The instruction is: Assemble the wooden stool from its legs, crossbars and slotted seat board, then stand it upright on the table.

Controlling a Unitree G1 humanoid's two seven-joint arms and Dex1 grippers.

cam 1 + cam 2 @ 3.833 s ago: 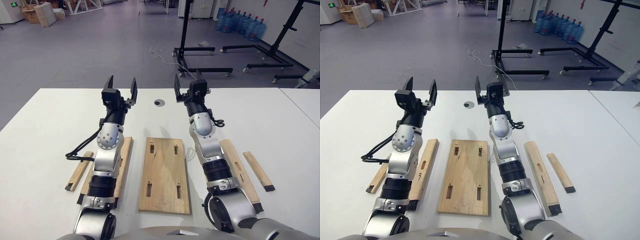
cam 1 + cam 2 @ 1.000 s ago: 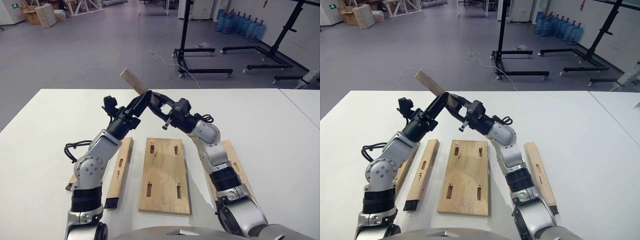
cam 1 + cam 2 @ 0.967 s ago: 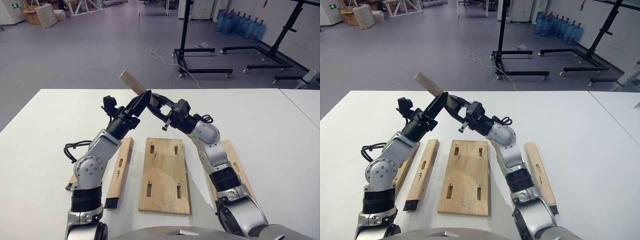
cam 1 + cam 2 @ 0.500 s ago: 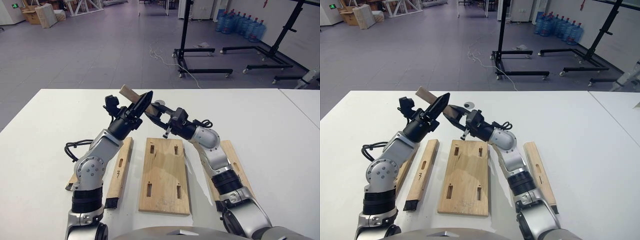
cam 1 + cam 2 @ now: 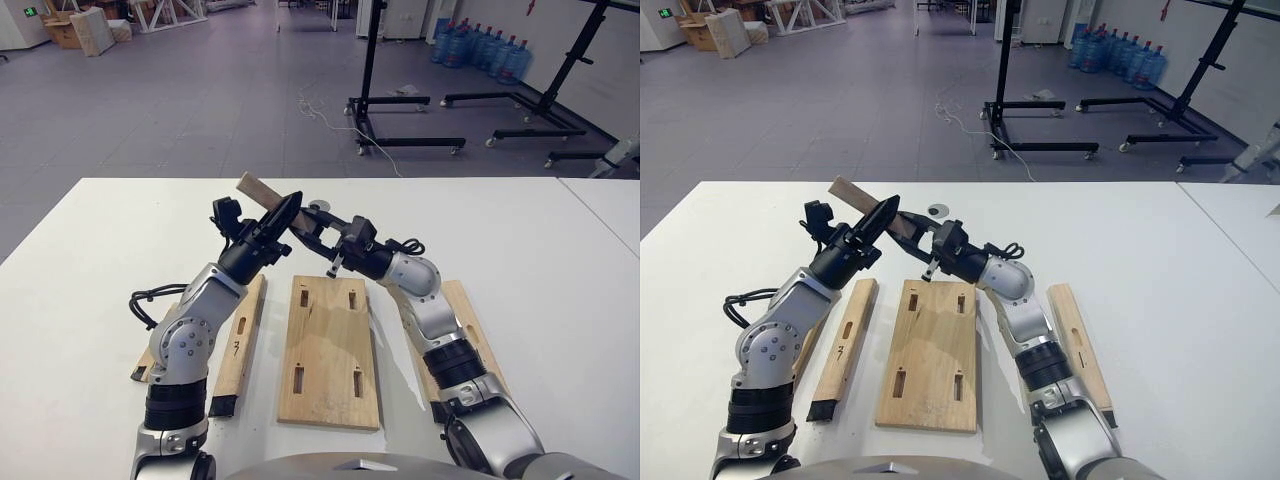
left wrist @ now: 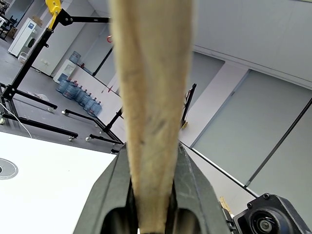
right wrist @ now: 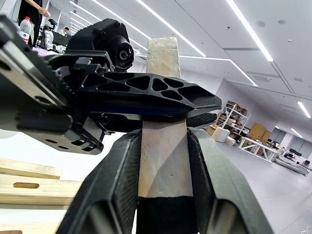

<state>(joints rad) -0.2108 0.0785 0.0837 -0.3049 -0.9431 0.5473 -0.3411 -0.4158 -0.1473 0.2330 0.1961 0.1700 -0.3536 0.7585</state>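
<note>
Crossbar (image 5: 254, 187) hangs in the air, pinched by both tools at once. The left tool (image 5: 292, 202) is pressed onto its middle, and the pale free end sticks out past that tool's tips, tilted up and away. The right tool (image 5: 306, 222) grips the dark-tipped other end, which sits deep between its fingers (image 7: 214, 195). The two tools meet almost tip to tip, and one of the left tool's fingers crosses just in front of the right tool's.

Below the tools, and nearer the robot than they are, the seat board (image 5: 328, 345) lies flat on the bench (image 5: 560, 300) with its four slots facing up. A leg (image 5: 238, 345) lies alongside the left tool's arm, and a short bar (image 5: 142, 368) is partly hidden beyond that arm. A second leg (image 5: 480, 335) lies under the right tool's arm, well apart from the seat board.
</note>
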